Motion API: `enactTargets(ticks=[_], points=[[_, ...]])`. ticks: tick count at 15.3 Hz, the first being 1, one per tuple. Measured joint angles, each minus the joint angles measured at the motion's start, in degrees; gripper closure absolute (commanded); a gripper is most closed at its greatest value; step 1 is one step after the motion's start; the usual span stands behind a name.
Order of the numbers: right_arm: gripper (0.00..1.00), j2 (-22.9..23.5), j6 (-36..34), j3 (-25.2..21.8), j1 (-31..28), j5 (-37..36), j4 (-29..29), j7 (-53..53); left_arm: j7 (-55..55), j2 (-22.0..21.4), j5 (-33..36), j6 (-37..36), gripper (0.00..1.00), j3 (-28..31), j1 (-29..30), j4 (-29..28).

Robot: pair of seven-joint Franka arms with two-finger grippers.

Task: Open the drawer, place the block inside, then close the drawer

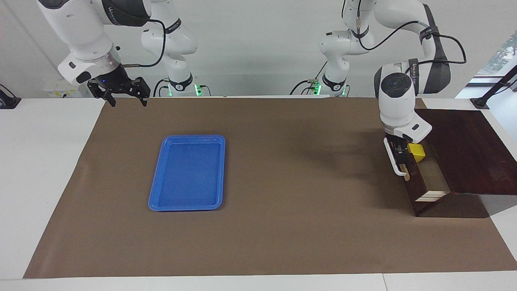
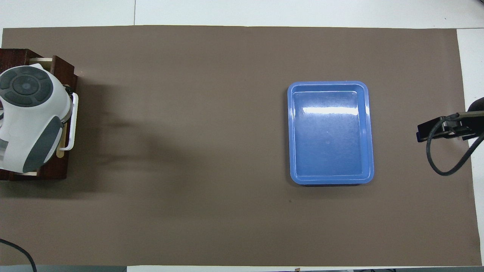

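At the left arm's end of the surface (image 1: 282, 242), the left gripper (image 1: 400, 155) hangs low over the front of the open drawer (image 1: 430, 178), just beside its white bar handle (image 1: 394, 159). Whether its fingers are spread or closed on the handle cannot be told from either view. The yellow block (image 1: 417, 152) lies inside the drawer, right beside this gripper, at the end of the drawer's pale interior nearer the robots. The drawer stands pulled out from the dark brown wooden box (image 1: 468, 149), whose flat top spreads away from the gripper toward the table edge. From overhead the left arm's wrist covers most of the drawer, and only the handle and a strip of the drawer front show past it.

Over the brown mat (image 1: 282, 242) at the right arm's end, the right gripper (image 1: 127, 97) waits in the air, its two fingers set well apart and holding nothing. A blue tray (image 1: 188, 173) lies flat on the mat well apart from both grippers, closer to the right one; it is empty.

Between the tray and the drawer the mat is bare and wide, and a bare band runs along its edge farthest from the robots.

Counted: one drawer, one block, one tray, two grippers.
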Motion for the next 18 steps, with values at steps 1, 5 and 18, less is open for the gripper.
enactTargets(ticks=[1, 5, 18], points=[[0.0, 0.0, 0.0, 0.0, 0.0, 0.0, 0.0, 0.0, 1.2, 0.0, 0.2, 0.6, 0.0, 0.1, 1.3, 0.0], [0.0, 0.0, 0.0, 0.0, 0.0, 0.0, 0.0, 0.0, 4.9, 0.0, 1.1, 1.9, 0.0, 0.2, 4.5, -0.1], [0.0, 0.0, 0.0, 0.0, 0.0, 0.0, 0.0, 0.0, 6.7, -0.8, -7.5, -2.8, 0.0, -1.0, -0.3, 3.5]])
